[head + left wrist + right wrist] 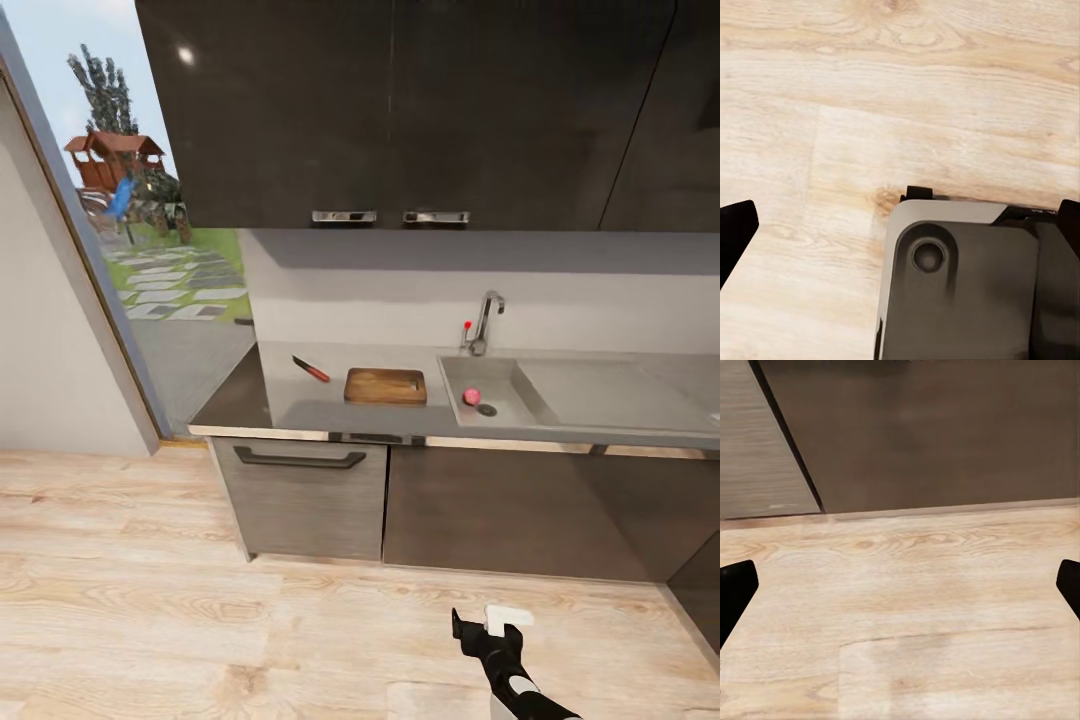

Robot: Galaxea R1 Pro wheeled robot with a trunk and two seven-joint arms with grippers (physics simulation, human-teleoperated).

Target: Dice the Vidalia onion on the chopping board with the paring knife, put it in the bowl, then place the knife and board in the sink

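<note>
Lying in the sink (500,385), Vidalia onion (471,396) far beyond right gripper (488,625).

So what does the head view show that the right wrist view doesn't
Head view alone: the countertop with the paring knife lying left of the chopping board, and the Vidalia onion in the sink beside the drain, under the tap. Right wrist view alone: the right gripper's two dark fingertips wide apart over the floor. Both share the pale wooden floor and the grey lower cabinet fronts.
</note>
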